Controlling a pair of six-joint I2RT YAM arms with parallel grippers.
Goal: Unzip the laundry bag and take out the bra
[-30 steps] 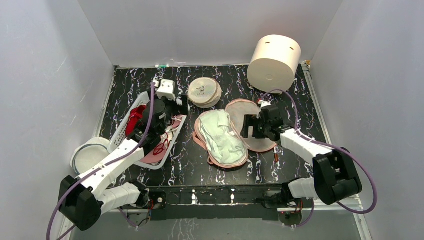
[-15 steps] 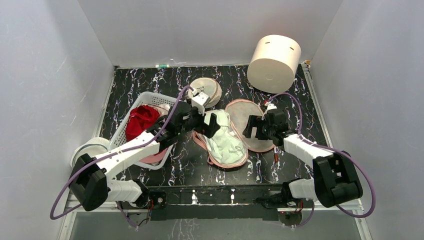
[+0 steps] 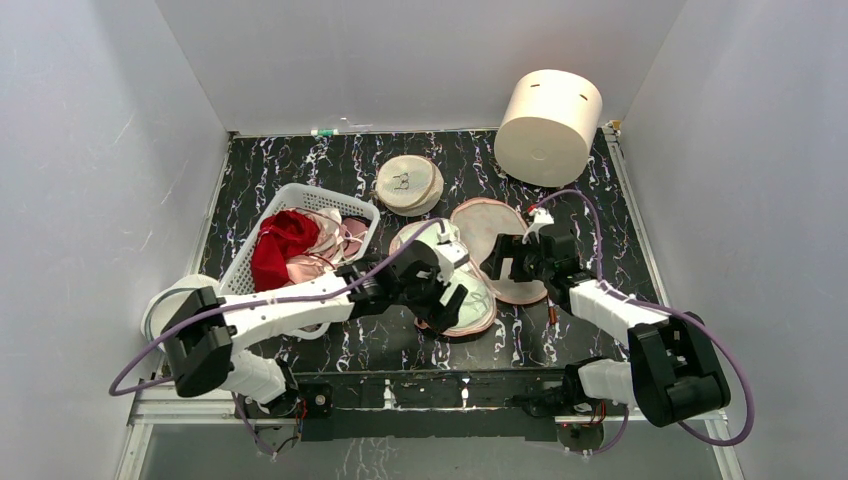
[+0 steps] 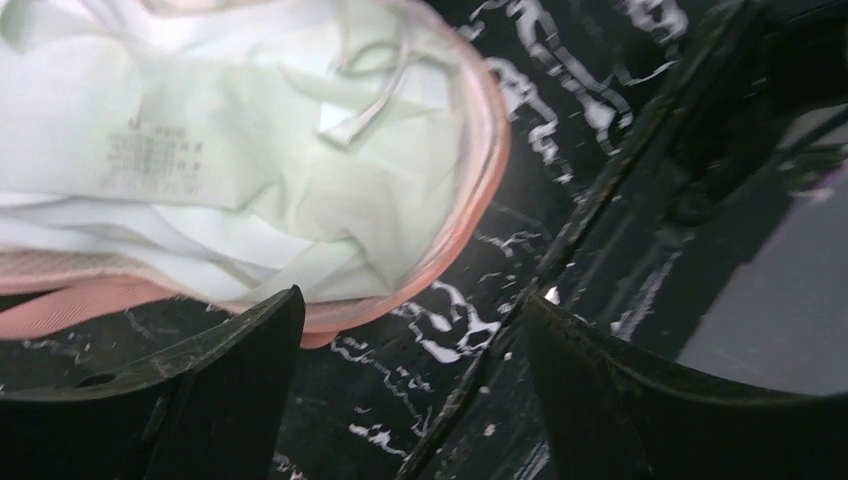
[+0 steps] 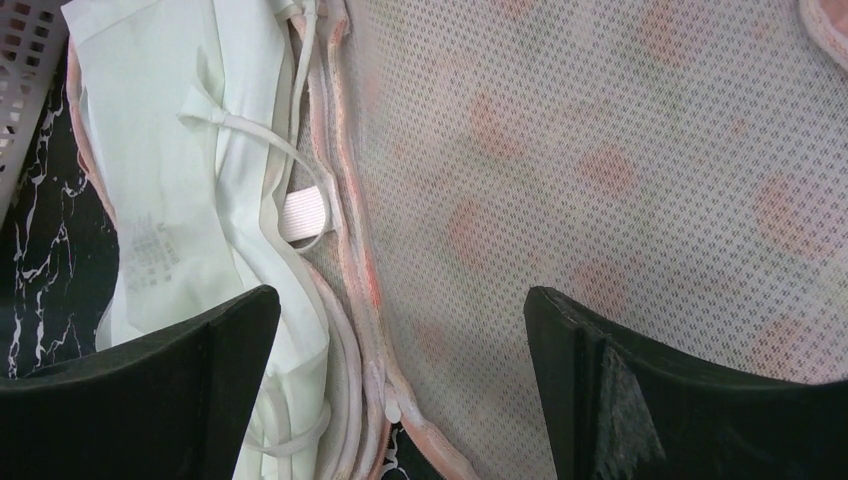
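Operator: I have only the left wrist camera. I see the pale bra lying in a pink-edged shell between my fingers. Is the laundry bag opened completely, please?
Observer: Yes. In the top view the laundry bag lies unfolded flat. Its other half rests to the right of the half that holds the bra.
Operator: And where is the right gripper? I do not want to hit it.
Observer: The right gripper hangs over the mesh lining of that right half, beside the zip edge. Its jaws are open with nothing between them. In the top view it appears apart from the left gripper, with a strip of the bag showing between them.
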